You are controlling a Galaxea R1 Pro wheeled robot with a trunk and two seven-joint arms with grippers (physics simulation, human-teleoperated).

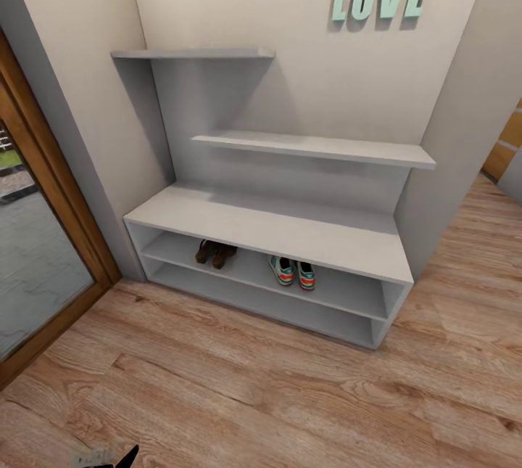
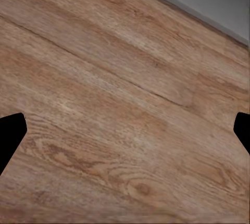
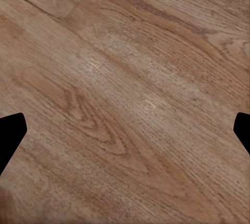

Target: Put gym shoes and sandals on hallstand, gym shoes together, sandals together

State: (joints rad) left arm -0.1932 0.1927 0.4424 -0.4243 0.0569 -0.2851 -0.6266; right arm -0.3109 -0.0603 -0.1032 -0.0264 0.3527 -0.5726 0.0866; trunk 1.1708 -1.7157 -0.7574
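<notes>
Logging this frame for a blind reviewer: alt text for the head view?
A wide light-grey hallstand against a beige wall holds dark brown sandals and white, teal-striped gym shoes, each pair side by side on its middle shelf. Brown wood-plank floor lies in front.

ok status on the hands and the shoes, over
Left hand open, empty; right hand open, empty. Gym shoes paired, sandals paired, all on the hallstand shelf. Corridor floor unobstructed.
</notes>
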